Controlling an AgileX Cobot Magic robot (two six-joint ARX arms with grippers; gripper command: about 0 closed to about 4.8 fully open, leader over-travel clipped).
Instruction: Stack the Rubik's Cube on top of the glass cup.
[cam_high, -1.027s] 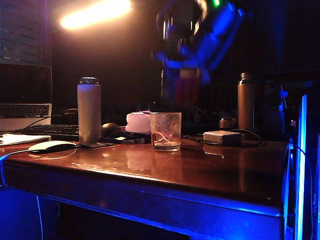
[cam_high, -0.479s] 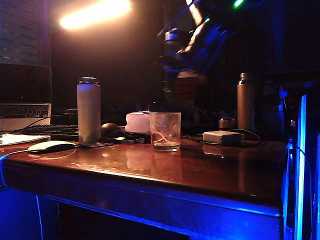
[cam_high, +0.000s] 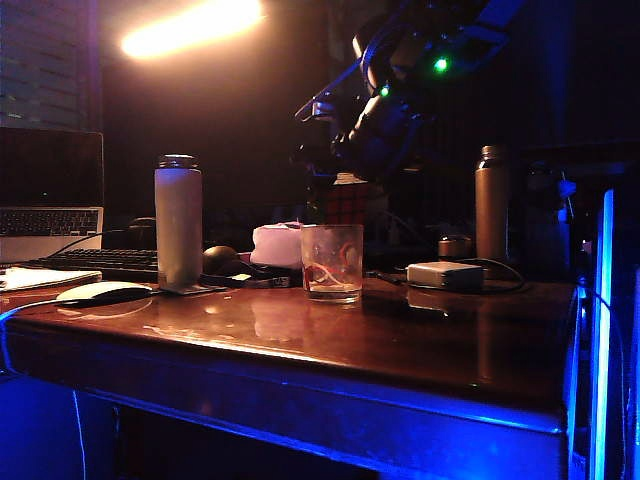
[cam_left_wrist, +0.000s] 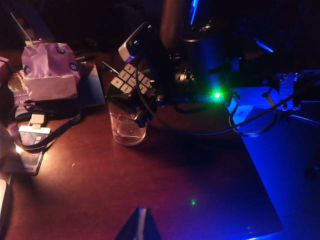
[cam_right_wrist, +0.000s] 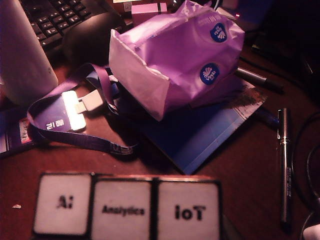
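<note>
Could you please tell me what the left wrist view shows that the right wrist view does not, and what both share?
Only the left wrist view shows the glass cup and the right gripper holding the Rubik's Cube just above its rim, apparently not yet resting on it. Only the right wrist view shows the keyboard and readable words on the cube's tiles. Both show the cube, the tissue pack, the lanyard badge and the blue booklet.

Bench (cam_high: 420, 340): polished dark wood, glossy, mirrors the lamp glow.
Glass cup (cam_high: 331, 262): clear, smooth glass, thick base.
Rubik's Cube (cam_right_wrist: 127, 210): matt pale tiles with printed words, dark grid.
Bottle (cam_high: 178, 220): matt body, shiny metal cap.
Bag (cam_right_wrist: 175, 55): crinkled, glossy plastic.
</note>
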